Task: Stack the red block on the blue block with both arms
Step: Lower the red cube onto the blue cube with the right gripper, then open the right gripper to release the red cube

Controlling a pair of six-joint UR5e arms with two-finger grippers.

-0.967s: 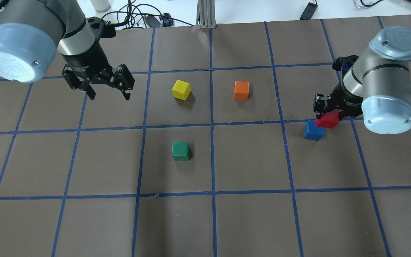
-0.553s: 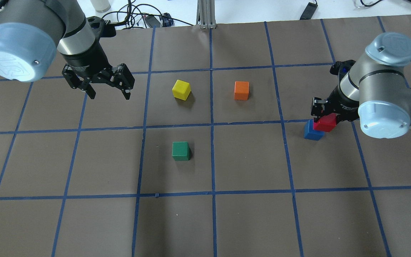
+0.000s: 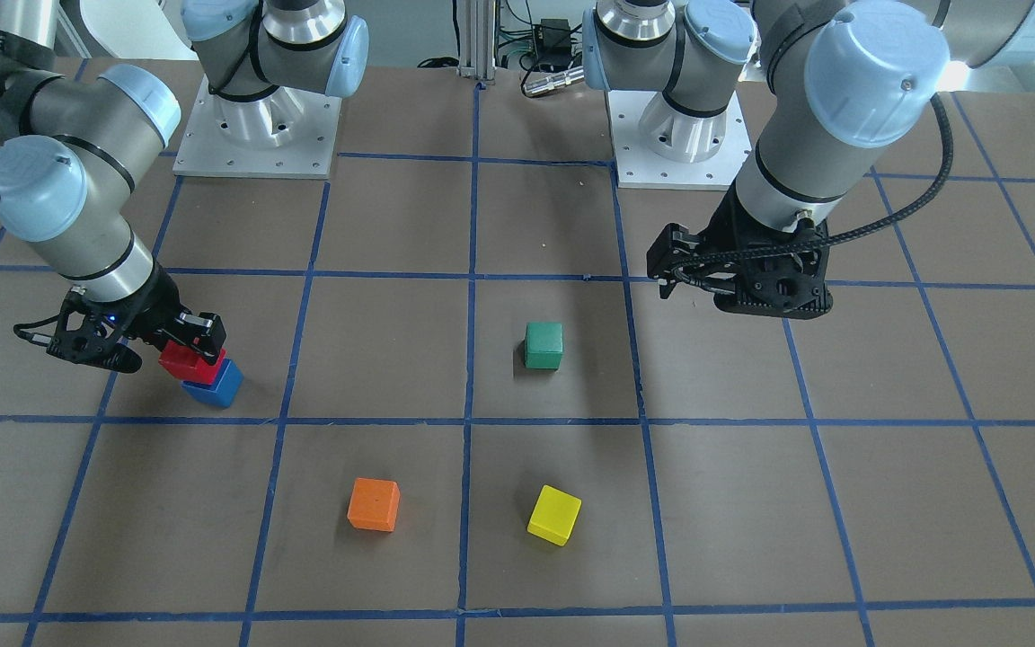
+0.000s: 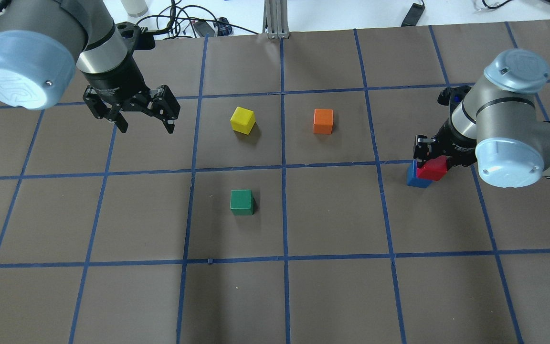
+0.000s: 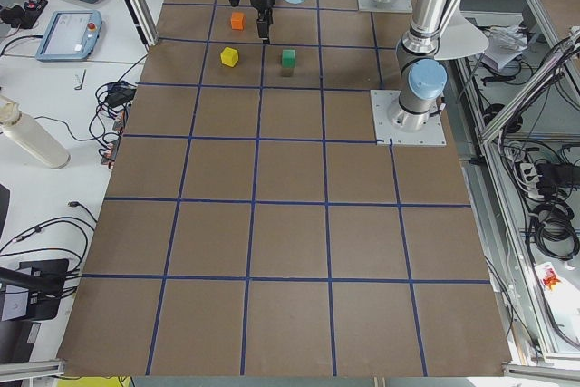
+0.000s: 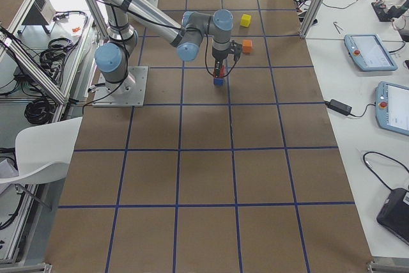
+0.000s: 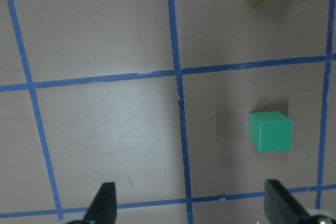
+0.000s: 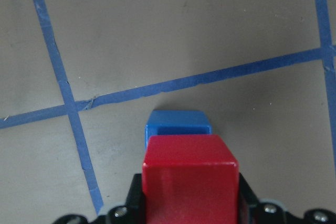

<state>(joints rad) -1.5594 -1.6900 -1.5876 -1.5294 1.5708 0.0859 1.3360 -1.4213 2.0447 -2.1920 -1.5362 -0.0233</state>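
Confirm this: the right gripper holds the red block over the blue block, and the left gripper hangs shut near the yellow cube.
Wrong on one point: the left gripper hangs open near the yellow cube, fingers spread with nothing between them, as the overhead exterior view shows. The right gripper does hold the red block over the blue block.

small red block [image 4: 435, 170] in the right hand [image 4: 433, 163], just over the blue block [image 4: 413, 178], offset sideways
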